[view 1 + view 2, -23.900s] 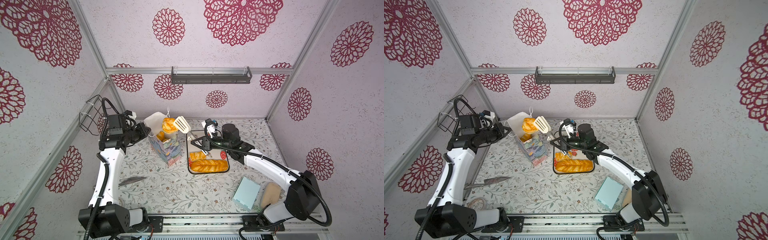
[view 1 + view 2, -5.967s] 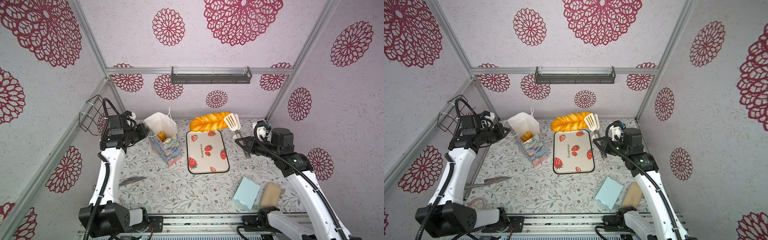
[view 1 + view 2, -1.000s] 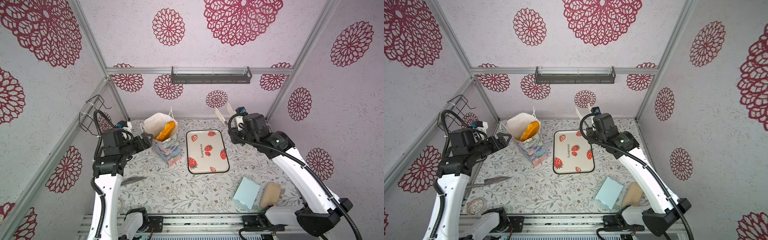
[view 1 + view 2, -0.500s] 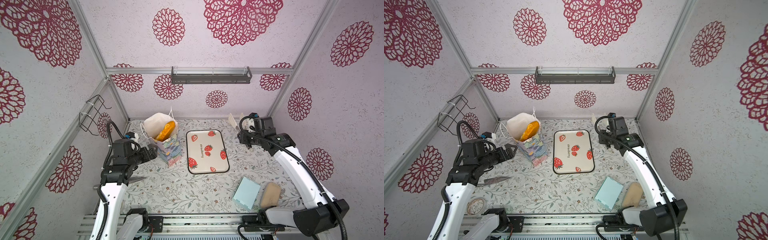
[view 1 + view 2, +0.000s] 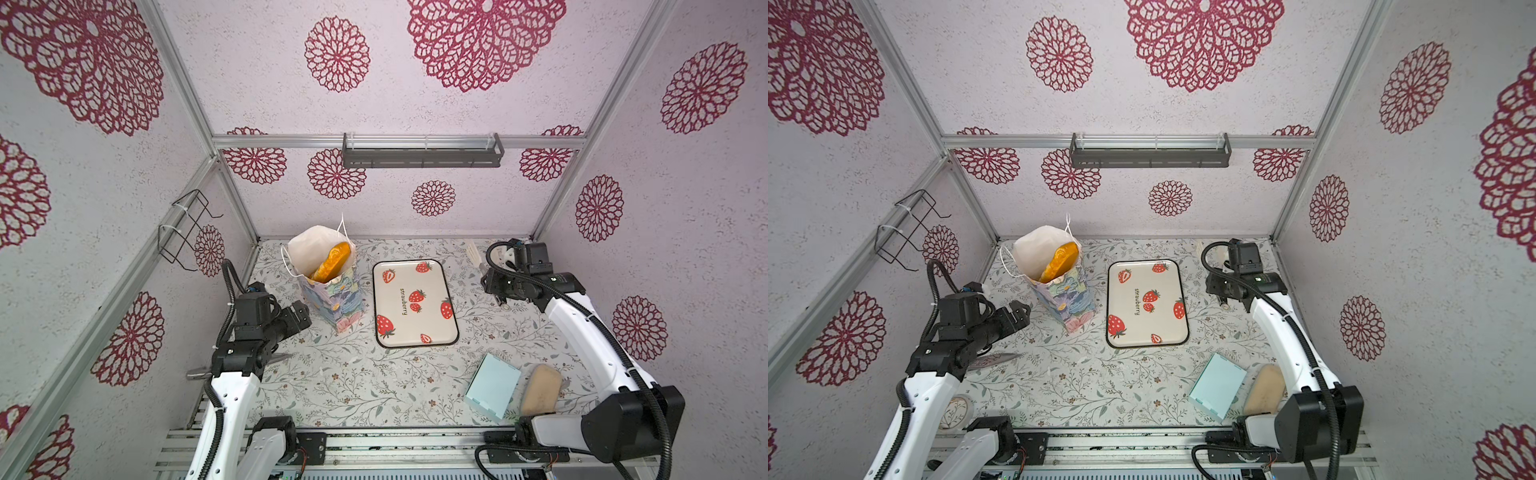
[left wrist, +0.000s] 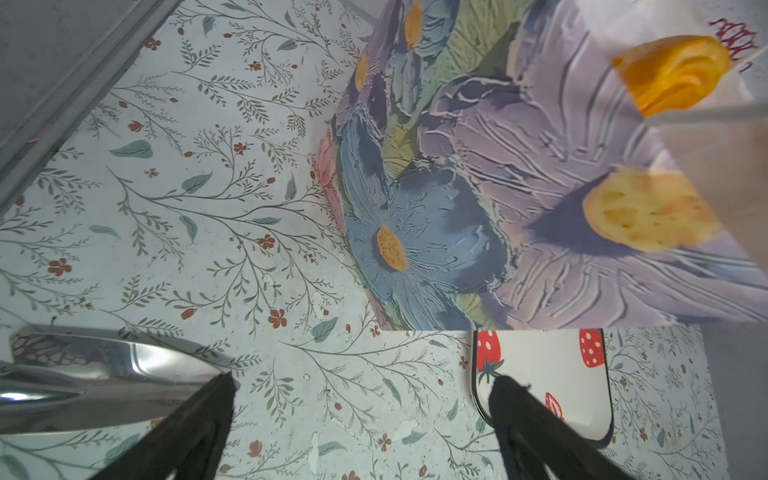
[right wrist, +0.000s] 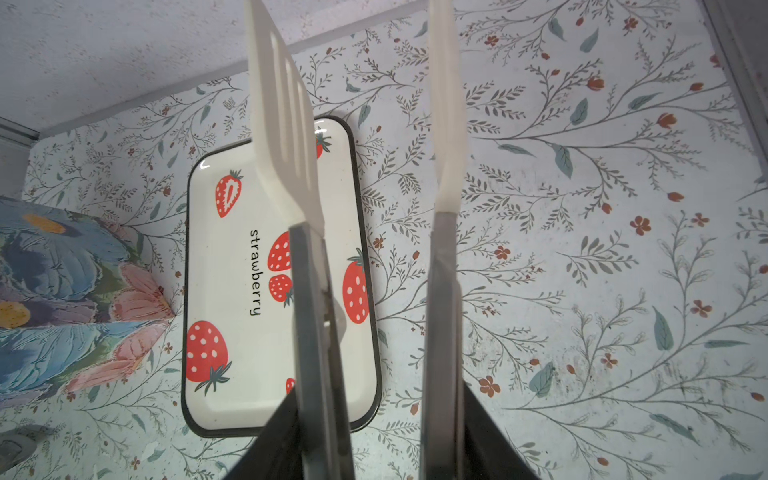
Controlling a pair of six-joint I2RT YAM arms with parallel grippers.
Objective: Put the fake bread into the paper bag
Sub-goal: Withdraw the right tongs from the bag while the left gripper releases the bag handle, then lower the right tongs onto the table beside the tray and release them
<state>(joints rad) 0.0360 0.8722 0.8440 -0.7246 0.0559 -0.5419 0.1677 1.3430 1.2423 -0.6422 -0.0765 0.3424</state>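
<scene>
Loaf [image 5: 332, 259] off tray [image 5: 428, 274], into paper bag [image 5: 332, 303]; left gripper [image 5: 302, 316] backed away; right gripper [image 7: 380, 399] seemingly withdrawn.

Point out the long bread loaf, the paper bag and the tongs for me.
long bread loaf [image 5: 331, 262], in a top view, on its glossy middle, inside the bag.
paper bag [image 5: 333, 302], in a top view, on its painted outer wall.
tongs [image 7: 286, 124], in the right wrist view, on the slotted white blade.

Pale textured walls [image 5: 395, 112] carried crimson lace-like medallions [image 5: 337, 54] and met at aluminium posts [image 5: 183, 75]. A dark grey shelf [image 5: 422, 158] hung on the back wall, a black wire rack [image 5: 185, 230] on a side wall. Even light fell on the leafy floral tabletop [image 5: 353, 382].
</scene>
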